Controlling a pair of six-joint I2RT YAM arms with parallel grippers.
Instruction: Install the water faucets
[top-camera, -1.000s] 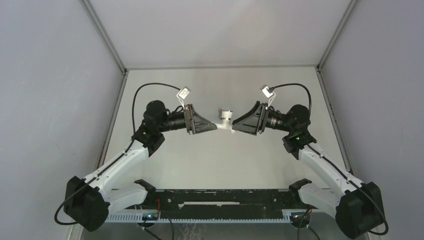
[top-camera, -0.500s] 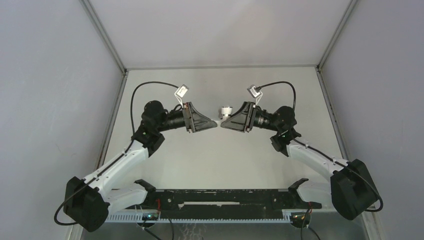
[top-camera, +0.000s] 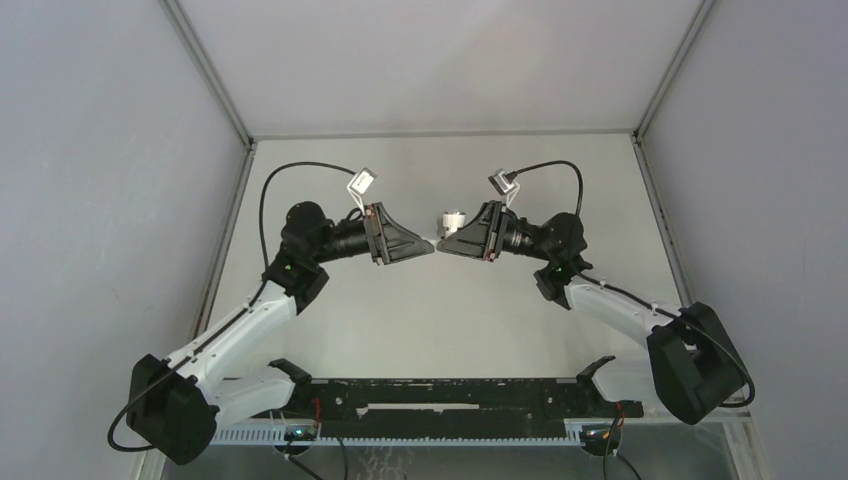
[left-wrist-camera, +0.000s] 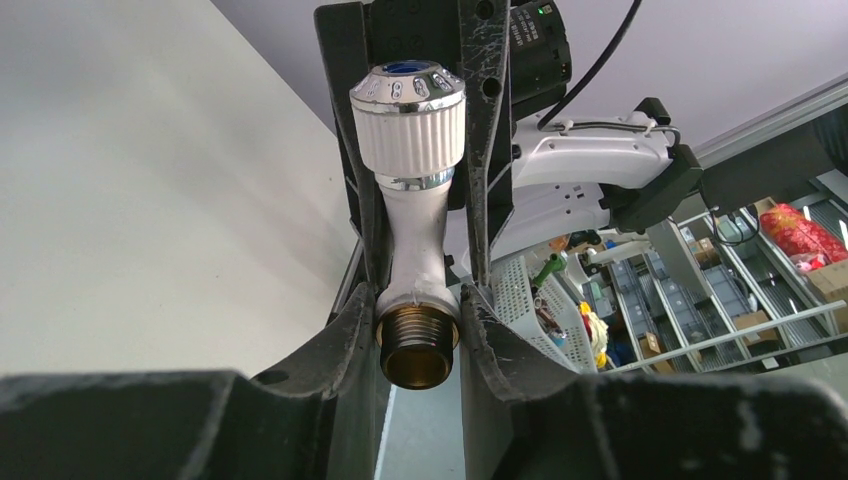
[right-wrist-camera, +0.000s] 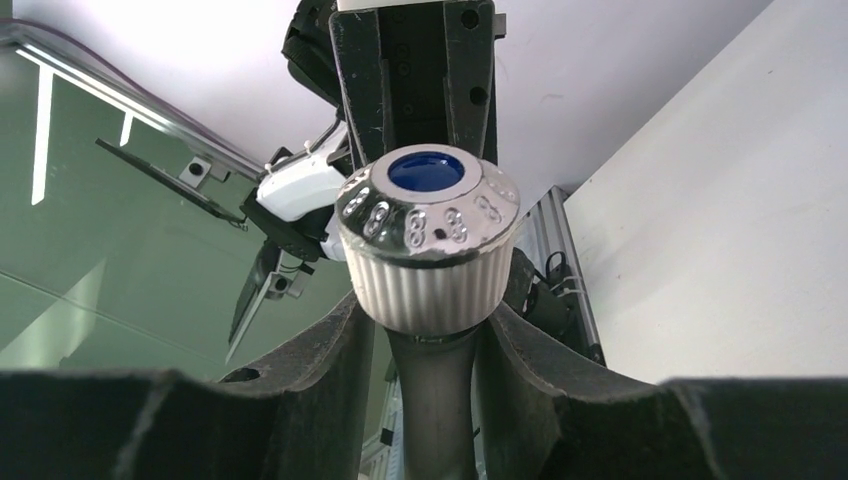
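One water faucet (top-camera: 453, 219) shows, held in the air between my two grippers: a white ribbed knob (right-wrist-camera: 428, 270) with a chrome cap and blue dot, a grey-white stem, and a brass threaded end (left-wrist-camera: 417, 352). My left gripper (left-wrist-camera: 418, 312) is shut on the stem just above the brass thread; it also shows in the top view (top-camera: 430, 245). My right gripper (right-wrist-camera: 430, 312) faces it tip to tip (top-camera: 444, 243), its fingers closing around the knob. A second faucet part is out of view.
Grey walls enclose the pale table (top-camera: 440, 310) on three sides. A black rail (top-camera: 440, 395) with both arm bases runs along the near edge. Camera cables arc above both wrists.
My right gripper has moved left from beside the faucet and now sits around its knob. My left gripper has kept hold of the faucet and hardly moved.
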